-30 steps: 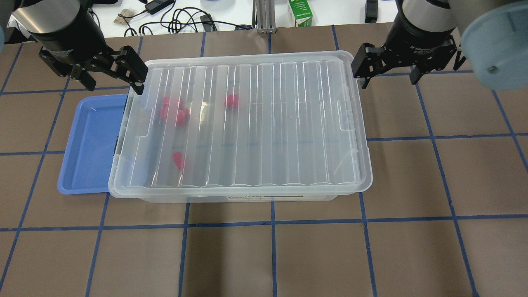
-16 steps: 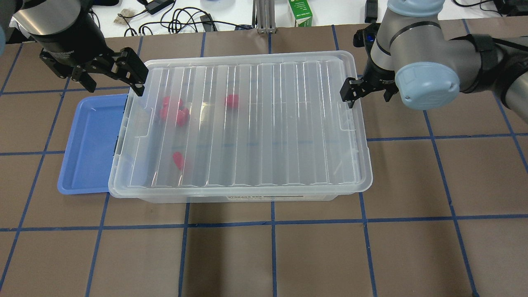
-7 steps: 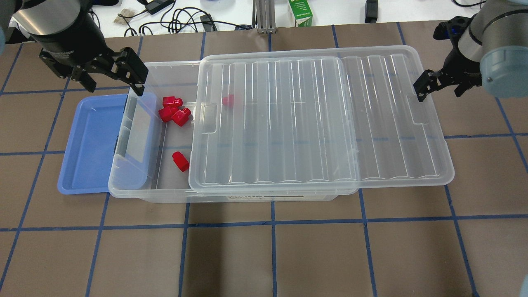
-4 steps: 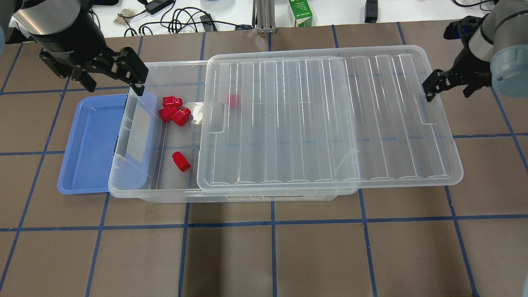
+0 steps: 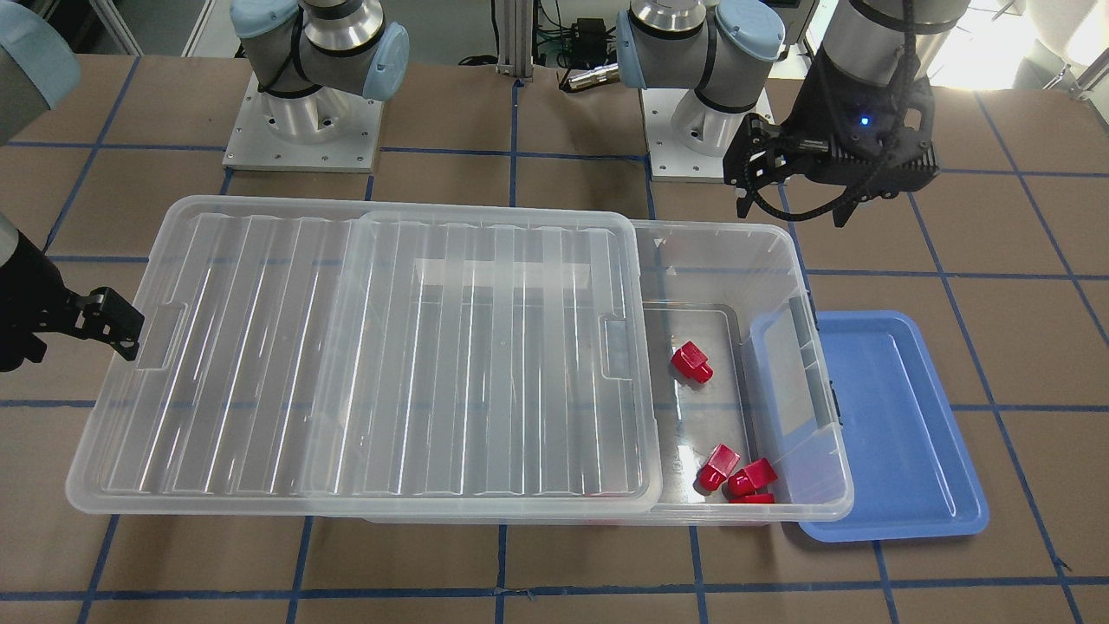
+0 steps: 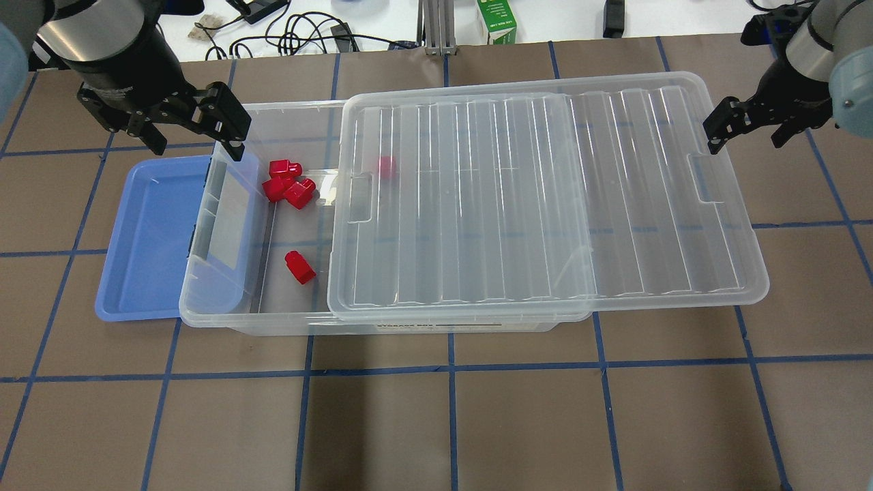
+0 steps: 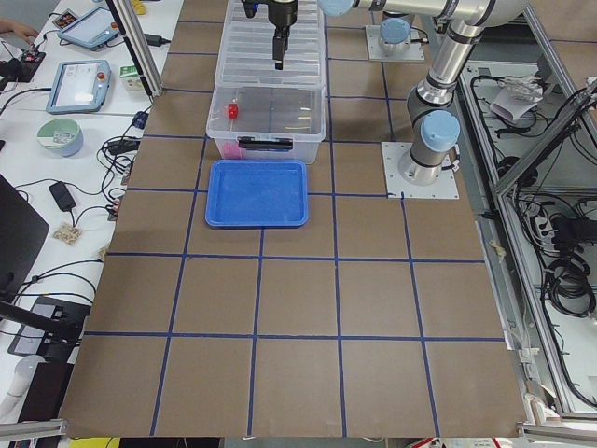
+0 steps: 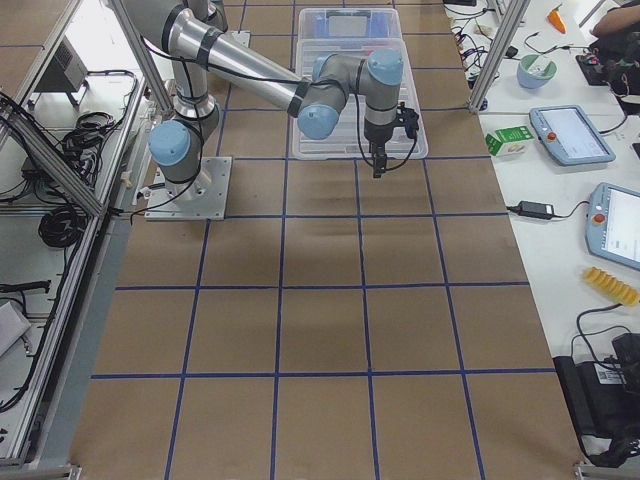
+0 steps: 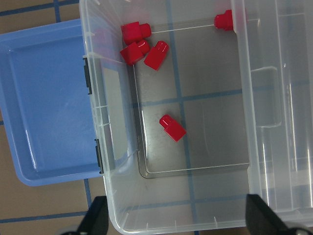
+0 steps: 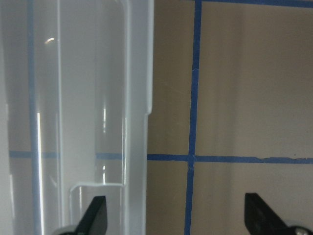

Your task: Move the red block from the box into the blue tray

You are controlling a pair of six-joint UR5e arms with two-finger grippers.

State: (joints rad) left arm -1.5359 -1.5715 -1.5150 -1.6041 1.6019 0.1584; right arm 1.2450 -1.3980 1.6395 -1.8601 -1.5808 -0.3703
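Box: my clear box (image 6: pixel 204 315) sits mid-counter (image 6: pixel 477 423). Its lid (image 6: pixel 545 204) lies shifted right, so the left end is uncovered.
Red block: one lone red block (image 6: pixel 299 266) lies on the exposed box floor. A cluster (image 6: pixel 286 183) of three sits farther back.
Blue tray: the blue tray (image 6: pixel 143 232) is empty, tucked against the box's left end.
Left claw: the left claw (image 6: pixel 194 140) is spread wide, holding nothing, above the box's far-left corner.
Right claw: the right claw (image 6: pixel 749 133) is spread wide and empty at the lid's far-right edge. I cannot tell whether it touches.
Progress: I judge the opening is done. Grasping, carrying and releasing a block all remain.
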